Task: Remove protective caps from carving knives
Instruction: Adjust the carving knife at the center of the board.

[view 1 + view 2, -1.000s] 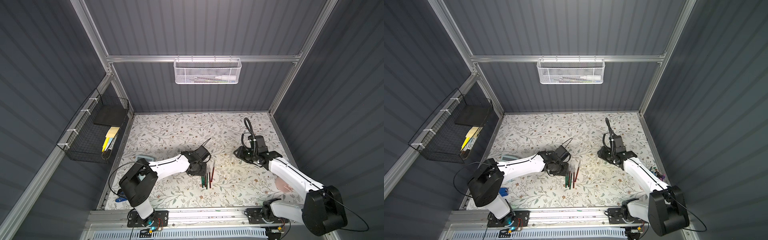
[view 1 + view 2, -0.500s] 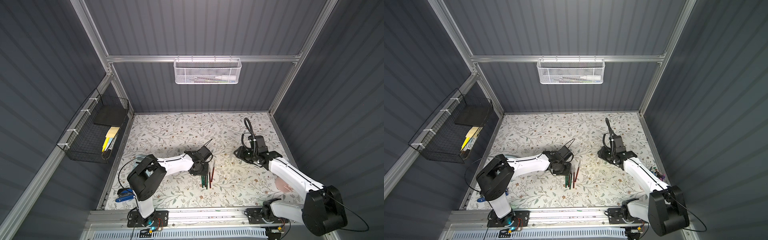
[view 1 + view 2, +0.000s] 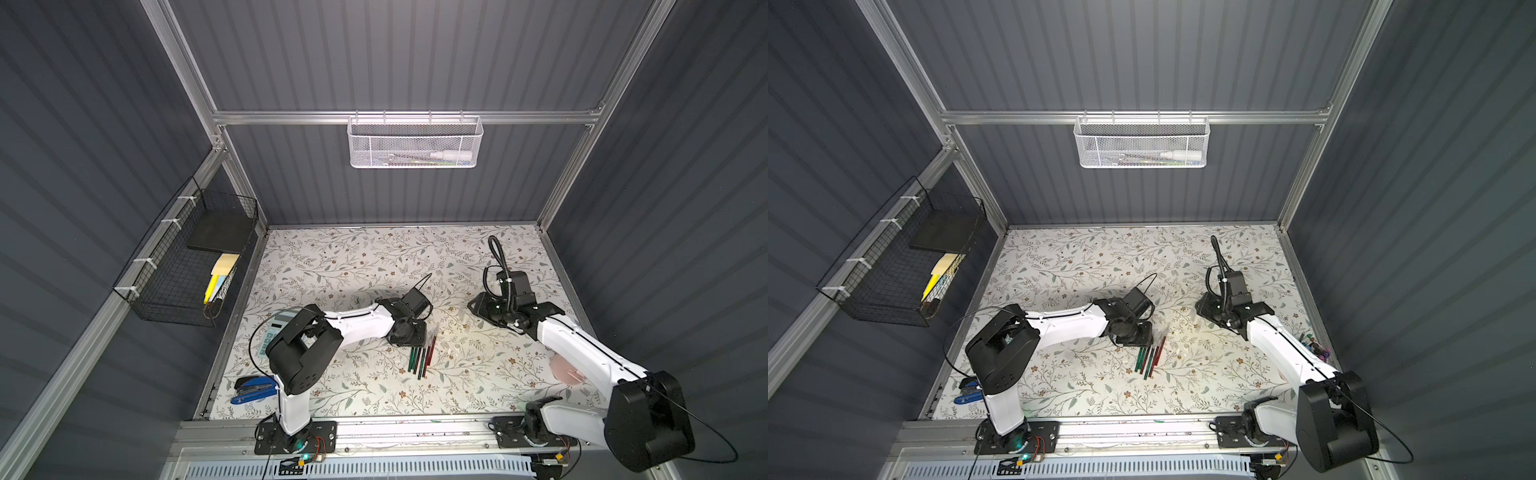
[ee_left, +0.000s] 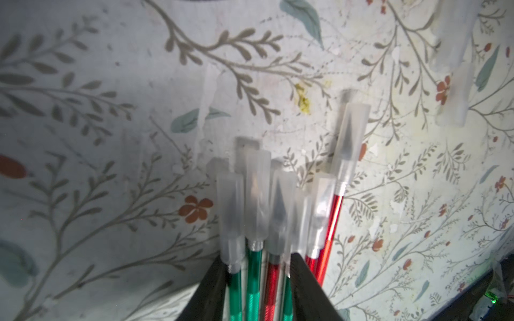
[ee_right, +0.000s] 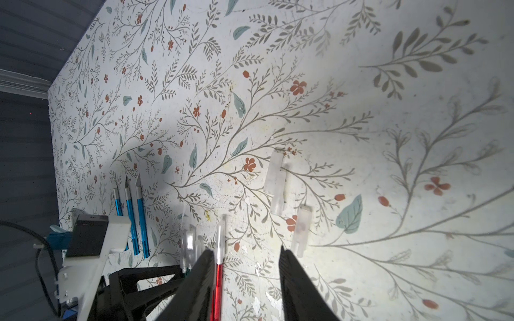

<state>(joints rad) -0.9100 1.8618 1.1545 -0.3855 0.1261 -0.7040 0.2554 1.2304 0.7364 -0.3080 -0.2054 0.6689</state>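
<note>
1. Left pincer (image 4: 257,261): lowered over the far end of the knife bundle at mid-surface (image 3: 332,257). Its jaws are partly apart, astride several handles, and lift none.
2. Right pincer (image 5: 244,250): stands to the right of the bundle. Its jaws are partly apart and hold nothing.
3. Carving knives (image 3: 422,359): six green and red ones lie side by side, with protective caps (image 4: 257,194) over every tip.
4. Blue knives (image 5: 130,211): three, blades bare, lie on the surface by the left arm.
5. Loose caps (image 5: 274,178): lie on the surface between the bundle and the right pincer.
</note>
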